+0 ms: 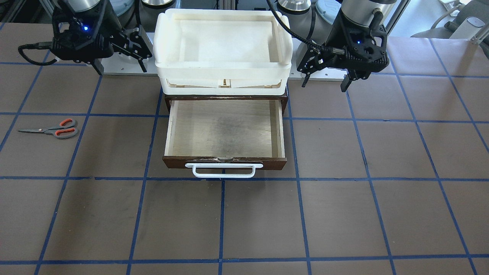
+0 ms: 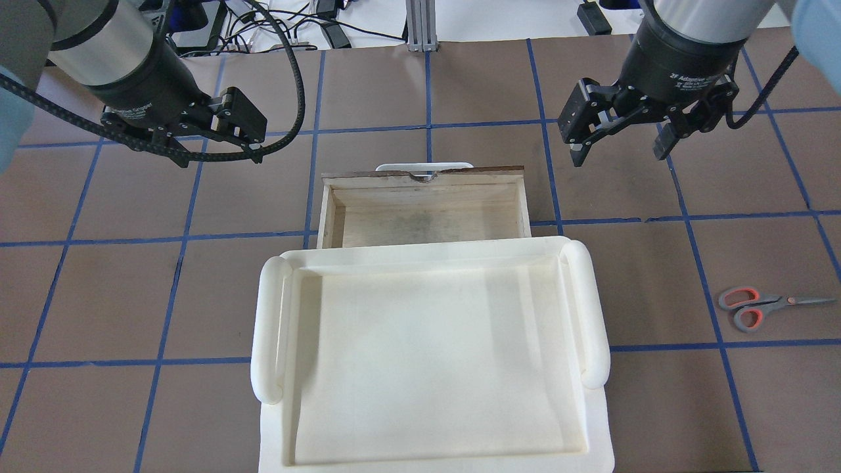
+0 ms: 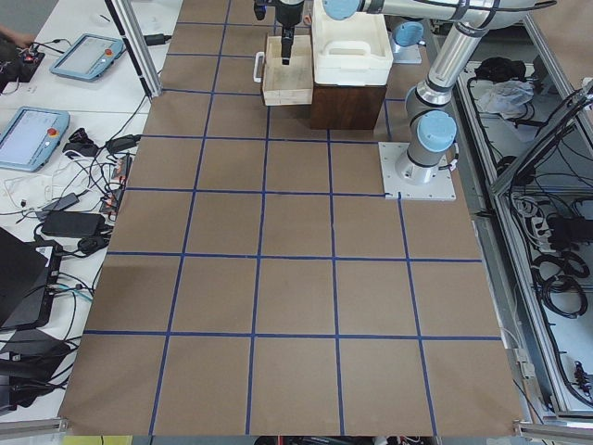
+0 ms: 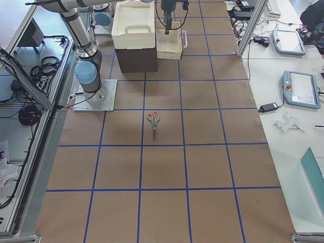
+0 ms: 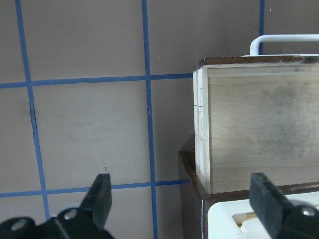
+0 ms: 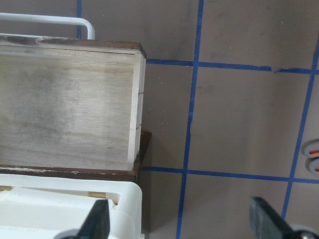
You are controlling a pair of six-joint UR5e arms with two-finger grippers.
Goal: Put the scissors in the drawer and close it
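Step in hand, as judged: reaching for the scissors (image 2: 762, 305), not yet grasped. They lie flat on the table (image 1: 344, 221) toward its right end, handles facing the drawer (image 1: 225, 131) and blade tips pointing at that end. The right claw (image 2: 617, 154) hangs raised with its fingers spread and nothing between them, just off the drawer's right side. The scissors are well apart from it, further out toward the right end; only a handle loop shows at the edge of the right wrist view. The left claw (image 1: 325, 83) is likewise spread and empty, off the drawer's other side. The drawer stands pulled out mid-table toward the operators' edge, its floor bare, beneath the white tray (image 2: 276, 315). Recommended: carry the right claw outward over the scissors, turn the fingers across their length near the pivot, and descend fully to the surface before closing. The item is thin and could slide or be missed.
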